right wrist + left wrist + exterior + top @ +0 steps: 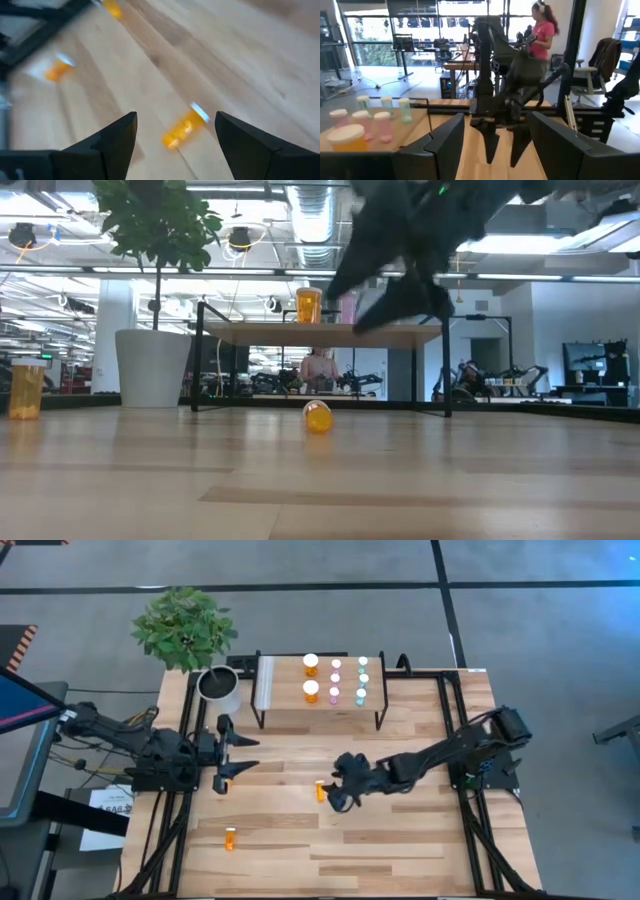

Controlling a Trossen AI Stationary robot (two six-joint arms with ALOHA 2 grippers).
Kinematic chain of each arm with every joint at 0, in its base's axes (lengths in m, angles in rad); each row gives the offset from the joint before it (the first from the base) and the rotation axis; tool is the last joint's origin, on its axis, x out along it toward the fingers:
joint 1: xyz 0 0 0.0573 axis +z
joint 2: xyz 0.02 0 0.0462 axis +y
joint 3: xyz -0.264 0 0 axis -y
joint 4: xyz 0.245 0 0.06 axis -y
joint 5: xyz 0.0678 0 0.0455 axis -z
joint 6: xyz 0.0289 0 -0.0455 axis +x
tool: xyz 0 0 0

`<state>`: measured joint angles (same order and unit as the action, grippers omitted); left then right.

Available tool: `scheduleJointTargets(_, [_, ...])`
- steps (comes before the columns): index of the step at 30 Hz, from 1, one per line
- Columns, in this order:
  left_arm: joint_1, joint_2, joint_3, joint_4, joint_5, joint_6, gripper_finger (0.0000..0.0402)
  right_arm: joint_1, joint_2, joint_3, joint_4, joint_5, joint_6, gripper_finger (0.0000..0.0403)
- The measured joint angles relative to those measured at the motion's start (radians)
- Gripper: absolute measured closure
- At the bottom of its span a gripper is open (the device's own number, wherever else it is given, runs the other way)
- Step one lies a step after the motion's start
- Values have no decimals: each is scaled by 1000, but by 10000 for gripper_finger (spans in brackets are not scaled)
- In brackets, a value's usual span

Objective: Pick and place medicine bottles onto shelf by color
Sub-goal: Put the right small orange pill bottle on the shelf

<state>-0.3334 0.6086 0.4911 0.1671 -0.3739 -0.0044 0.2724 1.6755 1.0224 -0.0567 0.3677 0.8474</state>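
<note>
Overhead, the right gripper (340, 792), jaws spread wide, hovers beside a fallen orange bottle (320, 791); left gripper (238, 754) waits open.

table (400, 850): shelf (275, 690), plant pot (219, 688), bottles (320, 790).

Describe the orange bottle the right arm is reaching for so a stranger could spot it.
On the wooden slatted table, in front of the shelf, the right claw hangs open. The orange bottle lies on its side just beside it, mid-table. Another loose orange bottle sits far off near the front left.
</note>
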Motion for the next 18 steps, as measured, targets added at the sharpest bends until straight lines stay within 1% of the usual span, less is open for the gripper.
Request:
scheduleJointTargets(2, [-27, 0, -23, 33, -26, -8, 189, 5, 58, 38, -50, -1, 48, 111])
scheduleJointTargets(4, [-48, -1, -39, 29, -52, -16, 189, 7, 114, 82, -127, -4, 87, 111])
scheduleJointTargets(7, [-67, -1, -40, 35, -85, -12, 189, 7, 192, 169, -197, -12, 130, 111])
scheduleJointTargets(11, [-69, -1, -40, 33, -83, -11, 189, 7, 289, 286, -274, -36, 170, 111])
scheduleJointTargets(18, [-69, 2, -40, 4, -52, -42, 189, 7, 411, 450, -484, -58, 214, 111])
